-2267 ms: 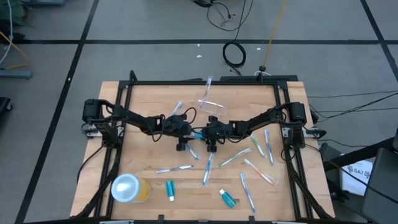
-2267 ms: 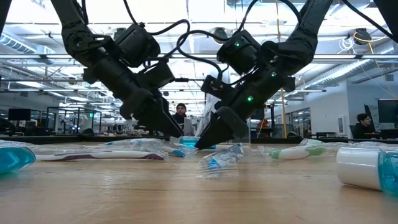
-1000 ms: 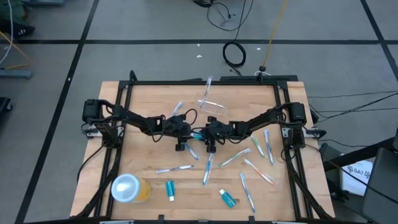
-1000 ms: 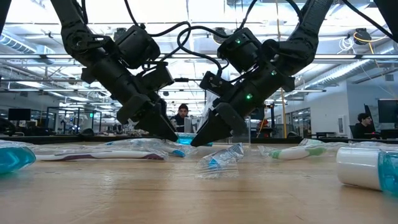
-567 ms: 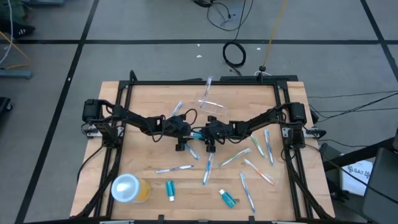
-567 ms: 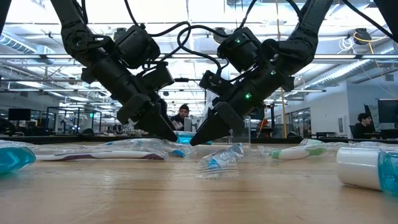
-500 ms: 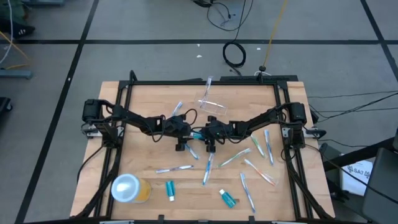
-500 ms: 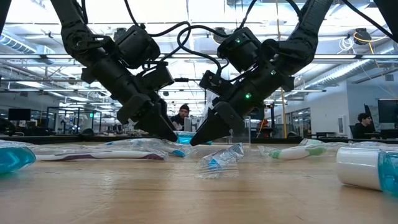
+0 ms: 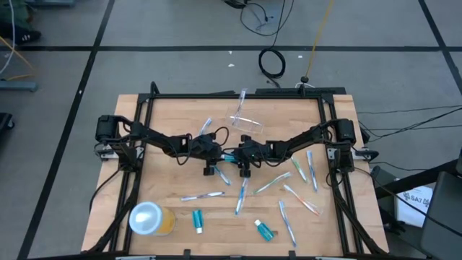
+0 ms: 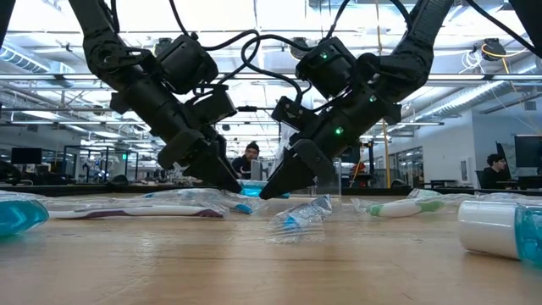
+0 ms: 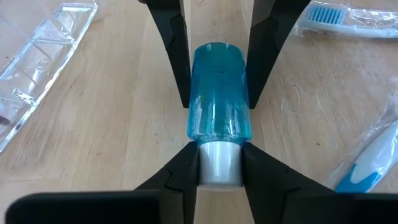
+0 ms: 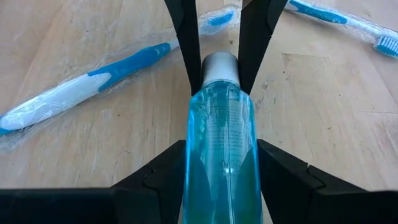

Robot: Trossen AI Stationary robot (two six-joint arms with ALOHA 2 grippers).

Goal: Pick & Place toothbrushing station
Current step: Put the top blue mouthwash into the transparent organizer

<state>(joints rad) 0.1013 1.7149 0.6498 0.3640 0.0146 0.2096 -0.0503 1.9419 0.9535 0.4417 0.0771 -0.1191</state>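
A small teal tube (image 9: 229, 154) with a white cap lies level at the table's middle, between my two grippers, which face each other. My left gripper (image 11: 219, 167) is shut on its cap end and my right gripper (image 12: 221, 163) on its teal body. The low view shows the tube (image 10: 251, 188) just over the wood; whether it touches the table I cannot tell. A clear plastic tray (image 9: 245, 121) lies behind the grippers. Several wrapped toothbrushes (image 9: 240, 196) and two more teal tubes (image 9: 196, 220) lie flat on the near half. My left gripper pinches the tube's white cap (image 11: 219, 155) between its two fingers, one on each side. The fingers slant down from the table's left and lie along the tube. My right gripper pinches the teal body (image 12: 221, 134) between its two fingers. It slants down from the table's right, and the tube lies level between both grippers.
An orange-yellow cup with a white lid (image 9: 150, 219) lies at the near left corner. Toothbrushes (image 9: 311, 167) crowd the right side near the frame rail. Bare wood (image 9: 166, 119) shows at the far left of the table.
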